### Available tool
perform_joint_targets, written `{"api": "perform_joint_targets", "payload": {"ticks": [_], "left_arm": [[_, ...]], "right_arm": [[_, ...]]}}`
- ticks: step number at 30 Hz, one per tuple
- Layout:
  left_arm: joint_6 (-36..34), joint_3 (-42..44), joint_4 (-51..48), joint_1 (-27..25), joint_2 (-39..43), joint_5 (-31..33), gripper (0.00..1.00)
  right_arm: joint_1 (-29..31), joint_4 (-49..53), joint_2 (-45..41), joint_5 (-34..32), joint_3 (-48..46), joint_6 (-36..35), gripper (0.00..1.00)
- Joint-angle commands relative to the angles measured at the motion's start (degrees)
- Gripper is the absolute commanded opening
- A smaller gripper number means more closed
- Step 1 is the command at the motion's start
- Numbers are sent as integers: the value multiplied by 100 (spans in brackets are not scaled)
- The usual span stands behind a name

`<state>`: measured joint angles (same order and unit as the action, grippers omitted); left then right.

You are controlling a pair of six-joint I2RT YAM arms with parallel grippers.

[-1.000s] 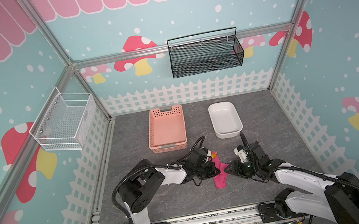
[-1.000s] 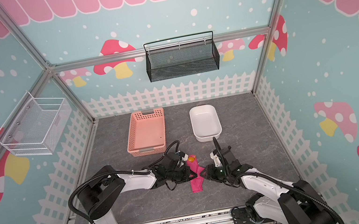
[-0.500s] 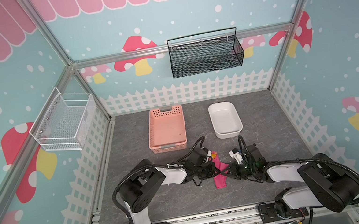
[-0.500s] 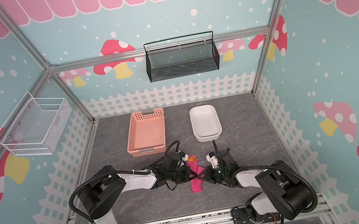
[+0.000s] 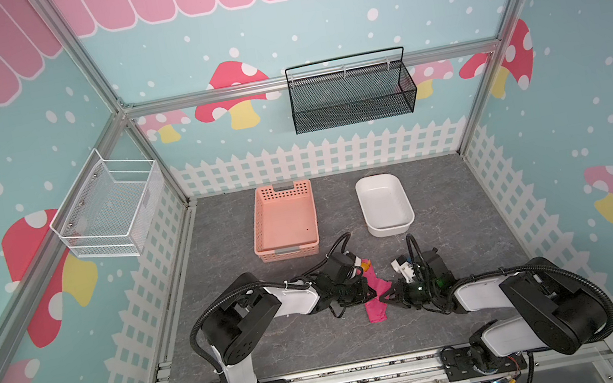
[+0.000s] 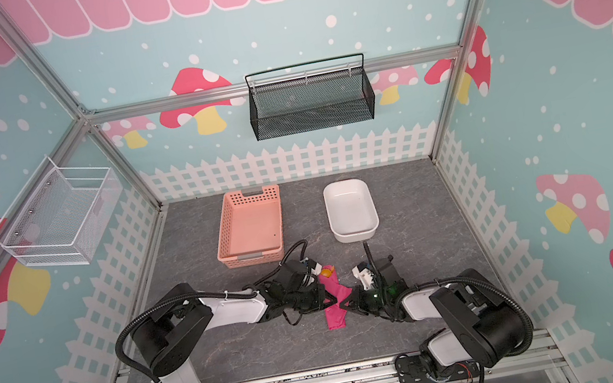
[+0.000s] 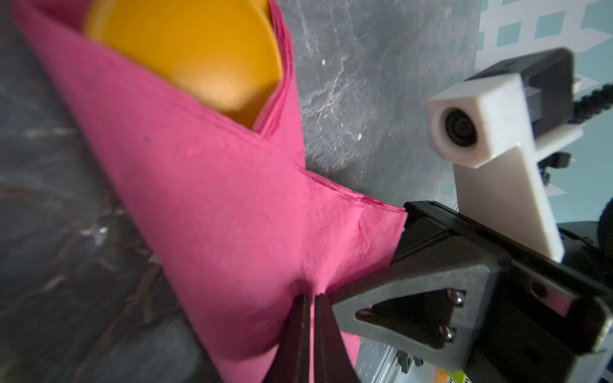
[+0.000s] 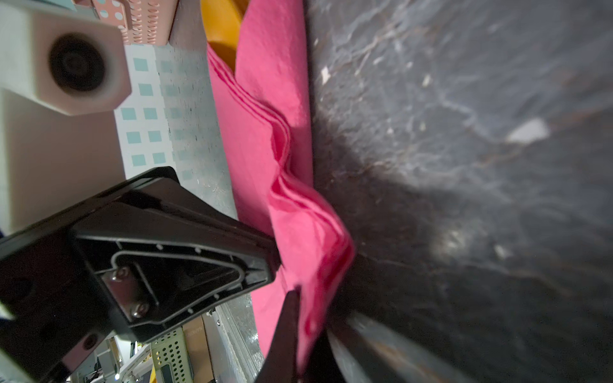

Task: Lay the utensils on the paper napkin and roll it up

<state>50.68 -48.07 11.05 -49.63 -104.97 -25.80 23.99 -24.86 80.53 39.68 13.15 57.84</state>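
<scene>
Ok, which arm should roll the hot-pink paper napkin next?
Probably right: the right gripper pinches the loose flap of the hot-pink paper napkin, while the left gripper clamps the part wrapped around the orange plastic utensils.

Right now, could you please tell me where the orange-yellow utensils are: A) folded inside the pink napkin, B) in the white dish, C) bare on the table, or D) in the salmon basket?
A: the utensils lie inside the folded paper napkin, only an orange end peeking out, while the basket and white dish hold no cutlery.
</scene>
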Motion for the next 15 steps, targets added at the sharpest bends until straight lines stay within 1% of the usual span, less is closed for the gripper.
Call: {"api": "perform_joint_targets", "payload": {"ticks": [1,7,12,15], "left_arm": [[-224,-356,-514,23,276,262,10],[-1060,-1385,-1830,57,214,664,10],[-1645,-2434,-2947,76,-229,978,10],[-1847,-2848,-3316,69,-504,1111,9]], "right_arm": [[-28,243,21,-144,-76,-192,0],[-26,351,-6,-114,-52,-278,0],[-26,483,-55,-145,-1,-326,0],[-26,553,-86,-177,3,-358,0]]}}
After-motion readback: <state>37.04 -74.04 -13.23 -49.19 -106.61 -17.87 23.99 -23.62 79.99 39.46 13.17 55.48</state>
